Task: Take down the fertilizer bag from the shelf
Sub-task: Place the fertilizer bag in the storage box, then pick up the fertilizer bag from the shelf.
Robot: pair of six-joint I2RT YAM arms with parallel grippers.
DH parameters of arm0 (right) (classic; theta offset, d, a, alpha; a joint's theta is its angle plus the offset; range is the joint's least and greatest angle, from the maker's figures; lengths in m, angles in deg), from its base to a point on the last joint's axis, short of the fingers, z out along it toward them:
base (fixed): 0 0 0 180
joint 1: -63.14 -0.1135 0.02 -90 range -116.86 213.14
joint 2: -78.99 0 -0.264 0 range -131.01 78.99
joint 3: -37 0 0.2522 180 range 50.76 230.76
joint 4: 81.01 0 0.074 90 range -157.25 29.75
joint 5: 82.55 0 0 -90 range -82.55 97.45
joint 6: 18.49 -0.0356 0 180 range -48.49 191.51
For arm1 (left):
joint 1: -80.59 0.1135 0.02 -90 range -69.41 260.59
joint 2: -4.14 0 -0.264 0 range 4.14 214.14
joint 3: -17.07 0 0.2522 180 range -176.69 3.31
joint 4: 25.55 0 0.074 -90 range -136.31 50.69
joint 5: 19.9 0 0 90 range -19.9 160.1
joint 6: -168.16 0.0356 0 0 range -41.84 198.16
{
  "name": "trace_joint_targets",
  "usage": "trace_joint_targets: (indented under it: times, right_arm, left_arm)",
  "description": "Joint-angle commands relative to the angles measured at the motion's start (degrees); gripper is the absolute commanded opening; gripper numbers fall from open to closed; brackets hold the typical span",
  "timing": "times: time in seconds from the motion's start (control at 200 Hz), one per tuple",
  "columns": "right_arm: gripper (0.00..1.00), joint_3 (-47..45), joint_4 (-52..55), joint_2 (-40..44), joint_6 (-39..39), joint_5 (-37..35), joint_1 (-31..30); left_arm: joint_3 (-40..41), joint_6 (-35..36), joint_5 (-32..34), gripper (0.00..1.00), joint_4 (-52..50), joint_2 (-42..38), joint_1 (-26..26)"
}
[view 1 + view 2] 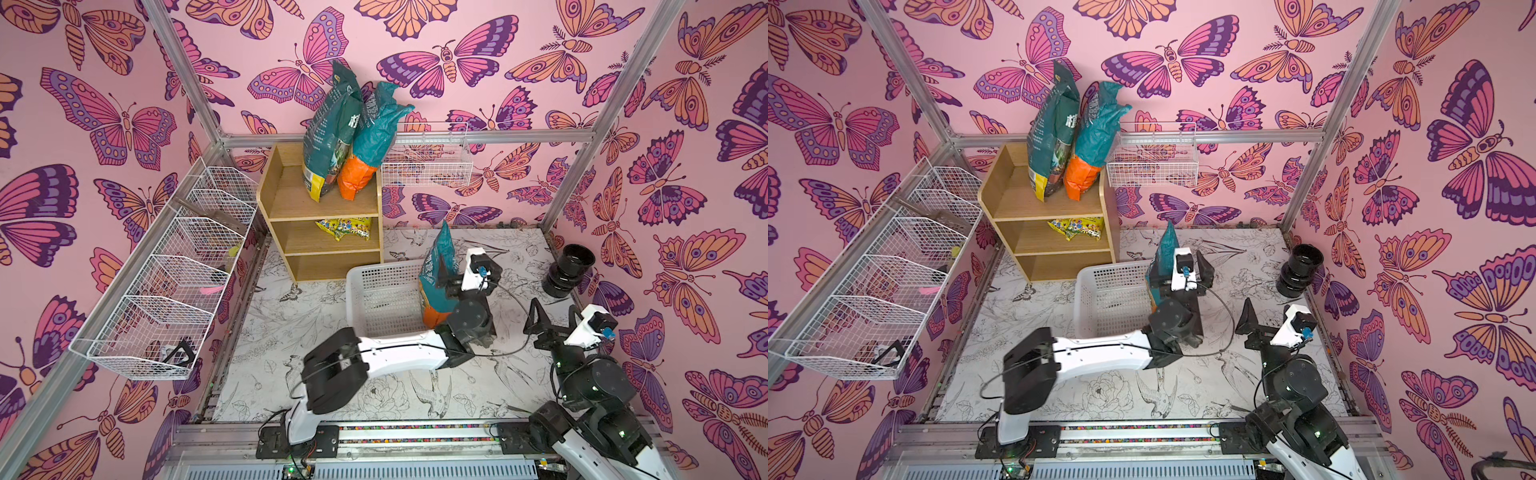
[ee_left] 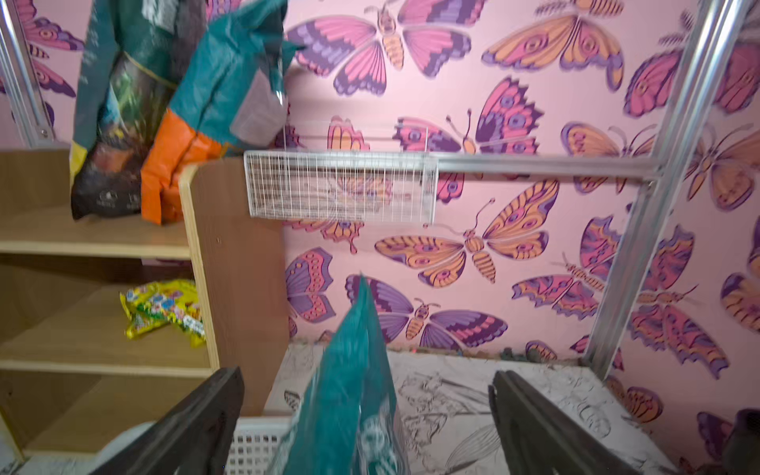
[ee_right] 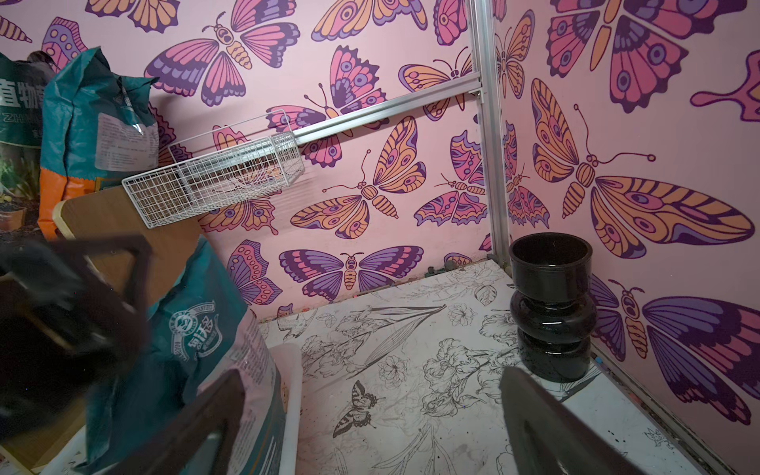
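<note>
Reading both top views: the shelf (image 1: 286, 187) stands at 11 o'clock on the desk (image 1: 291, 332), against the back wall. Its top tier carries two upright bags: a dark green bag (image 1: 328, 137) and, touching it at 3 o'clock, a teal-and-orange bag (image 1: 370, 141). A yellow packet (image 1: 345, 228) lies on the middle tier. A third bag, the fertilizer bag (image 1: 436, 282), is off the shelf. It stands upright at the 3 o'clock wall of the white basket (image 1: 374, 299), apparently inside it. The left gripper (image 1: 467, 270) sits at this bag's 3 o'clock side. The right gripper (image 1: 555, 316) hangs at 4 o'clock from the basket, well apart from every bag. A black vase (image 1: 567, 270) stands near the desk's 3 o'clock edge.

Left wrist view: both fingers (image 2: 197, 419) are spread wide. The fertilizer bag (image 2: 353, 390) rises between them with a gap on each side; nothing is gripped.

Right wrist view: the right fingers (image 3: 547, 423) stand wide apart and empty, with bare desk between them. The fertilizer bag (image 3: 197, 349) is upright beside the basket rim.

Status: one bag is down and standing free, so the take-down appears complete for that bag. The next step is to withdraw the left arm without tipping the bag. Whether the two bags on the top tier must also come down cannot be told.
</note>
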Motion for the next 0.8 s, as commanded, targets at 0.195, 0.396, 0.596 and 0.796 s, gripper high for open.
trace_joint_targets:
  times: [0.195, 0.396, 0.596, 0.796]
  right_arm:
    - [0.99, -0.4, -0.7, 0.7, -0.3, 2.2, -0.1]
    - [0.99, -0.4, -1.4, -0.7, -0.7, 4.2, -0.1]
    - [0.99, -1.6, -3.0, -3.4, -0.7, 5.7, -0.1]
    - [0.99, -2.7, -5.5, -5.8, -0.2, 6.6, -0.1]
  left_arm:
    - [-5.0, -17.0, -12.3, 1.0, -39.1, -22.8, 11.1]
    - [-16.9, -19.8, -24.1, 1.0, -56.5, -23.2, 26.6]
    - [-32.9, -20.0, -39.8, 0.99, -67.0, -15.3, 37.4]
    - [-58.8, -16.4, -42.2, 0.99, -78.4, 2.2, 43.8]
